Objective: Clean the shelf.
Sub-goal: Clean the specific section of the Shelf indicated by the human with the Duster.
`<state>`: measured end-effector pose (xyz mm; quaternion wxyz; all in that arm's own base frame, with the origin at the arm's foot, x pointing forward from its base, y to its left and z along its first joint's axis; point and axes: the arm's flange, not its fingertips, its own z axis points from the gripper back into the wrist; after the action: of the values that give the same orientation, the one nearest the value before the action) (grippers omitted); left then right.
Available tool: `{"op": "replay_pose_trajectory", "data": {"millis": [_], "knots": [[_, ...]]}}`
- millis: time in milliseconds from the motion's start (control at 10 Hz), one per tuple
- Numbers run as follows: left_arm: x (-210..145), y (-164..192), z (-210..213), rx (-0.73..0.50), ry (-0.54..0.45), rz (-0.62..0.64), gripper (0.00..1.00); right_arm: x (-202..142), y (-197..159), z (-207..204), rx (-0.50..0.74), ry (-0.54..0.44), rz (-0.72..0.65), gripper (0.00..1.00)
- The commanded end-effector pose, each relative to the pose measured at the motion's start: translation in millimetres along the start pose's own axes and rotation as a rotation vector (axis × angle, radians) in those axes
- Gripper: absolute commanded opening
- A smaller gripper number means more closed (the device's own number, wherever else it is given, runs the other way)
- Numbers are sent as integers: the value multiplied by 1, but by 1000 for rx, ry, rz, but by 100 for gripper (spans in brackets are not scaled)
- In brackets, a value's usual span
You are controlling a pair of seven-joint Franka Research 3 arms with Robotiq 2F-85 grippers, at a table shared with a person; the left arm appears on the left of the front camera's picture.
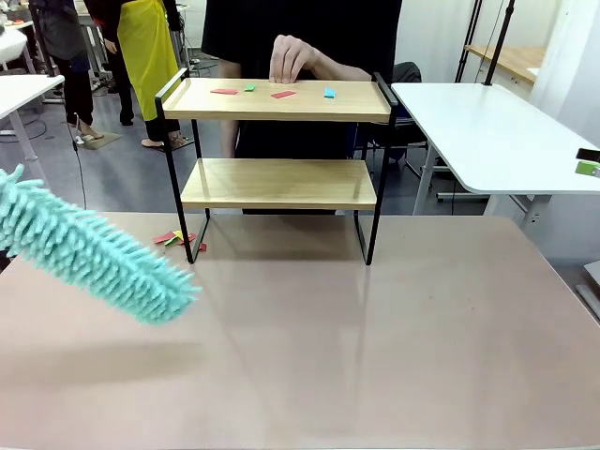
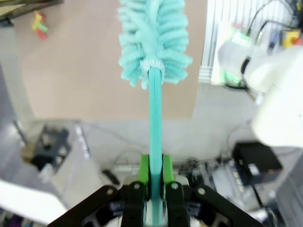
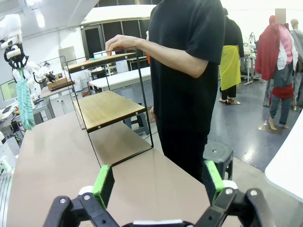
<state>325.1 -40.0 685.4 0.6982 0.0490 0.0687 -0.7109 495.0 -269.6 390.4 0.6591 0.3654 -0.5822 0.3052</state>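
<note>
The duster point(image 1: 103, 258) is cut off at the front view's left edge, its handle hidden there. The left hand point(image 2: 151, 177) is clenched on that handle; the right hand point(image 3: 158, 183) stands released, holding nothing. The two-tier shelf point(image 1: 281, 183) sits upper centre on the bench point(image 1: 394, 319), with four coloured scraps point(image 1: 282, 94) on its top board. The loose bits point(image 1: 173, 238) by its left leg blur together.

- Robotics lab in a big open hall.
- Several white work tables point(image 1: 497, 131), with black stand poles point(image 1: 499, 42) behind.
- Loose cables point(image 2: 118, 168) and electronics boxes point(image 2: 253, 158) on the grey floor point(image 2: 94, 137).
- Ceiling strip lights point(image 3: 38, 19), dark glass partitions point(image 3: 113, 30) at the back.
</note>
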Motion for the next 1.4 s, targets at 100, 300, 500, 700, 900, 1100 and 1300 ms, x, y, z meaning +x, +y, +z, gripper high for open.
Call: {"op": "replay_pose_trajectory", "data": {"millis": [100,300,500,700,900,1100,1300], "knots": [[19,-10,22,-1,-345,25,13,3,1,-2,1,1,6,100],[40,-7,41,58,-536,319,13,3,1,-2,1,1,6,100],[66,1,53,93,-708,440,13,3,1,-2,1,1,6,100],[99,16,66,121,-812,526,13,3,1,-2,1,1,6,100],[80,14,72,63,-792,519,13,3,1,-2,1,1,6,100],[80,14,72,63,-792,519,13,3,1,-2,1,1,6,100],[90,20,71,65,-797,539,13,3,1,-2,1,1,6,100]]}}
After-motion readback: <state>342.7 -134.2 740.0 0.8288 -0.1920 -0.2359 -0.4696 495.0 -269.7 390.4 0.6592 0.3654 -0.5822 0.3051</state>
